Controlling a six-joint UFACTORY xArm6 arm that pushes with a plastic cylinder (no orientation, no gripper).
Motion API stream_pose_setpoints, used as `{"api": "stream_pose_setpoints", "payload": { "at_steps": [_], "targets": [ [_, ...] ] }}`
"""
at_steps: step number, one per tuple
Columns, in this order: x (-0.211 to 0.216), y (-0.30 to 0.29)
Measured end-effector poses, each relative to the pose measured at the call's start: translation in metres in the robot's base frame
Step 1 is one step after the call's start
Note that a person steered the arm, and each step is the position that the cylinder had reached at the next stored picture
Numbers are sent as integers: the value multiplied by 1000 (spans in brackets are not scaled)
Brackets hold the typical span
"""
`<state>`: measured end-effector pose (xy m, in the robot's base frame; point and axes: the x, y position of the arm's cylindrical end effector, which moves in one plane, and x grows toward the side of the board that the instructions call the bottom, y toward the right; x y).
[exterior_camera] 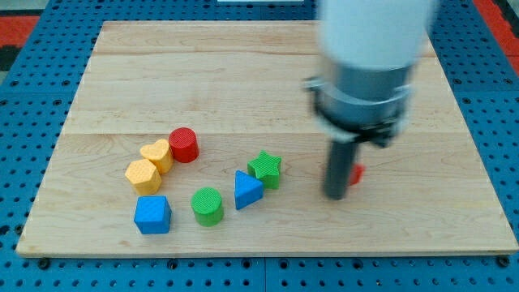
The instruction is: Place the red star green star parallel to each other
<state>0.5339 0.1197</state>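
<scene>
The green star (265, 168) lies on the wooden board, right of centre toward the view's bottom. The red star (357, 172) is mostly hidden behind my rod; only a small red edge shows at the rod's right side. My tip (335, 195) is moving low over the board right beside the red star, at its left and slightly below it, and well to the right of the green star.
A blue triangle (247, 190) touches the green star's lower left. A green cylinder (208, 205), blue cube (152, 214), yellow hexagon (143, 175), yellow heart (156, 153) and red cylinder (184, 144) cluster at the left. The arm's body (369, 57) looms over the upper right.
</scene>
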Motion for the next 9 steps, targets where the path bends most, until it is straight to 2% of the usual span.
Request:
{"api": "stream_pose_setpoints", "payload": {
  "at_steps": [1, 2, 3, 4, 5, 6, 7, 8, 9],
  "targets": [
    [-6, 7],
    [-48, -16],
    [-91, 23],
    [-46, 60],
    [-72, 34],
    [-125, -21],
    [-86, -149],
    [-40, -173],
    [-47, -99]
  ]
}}
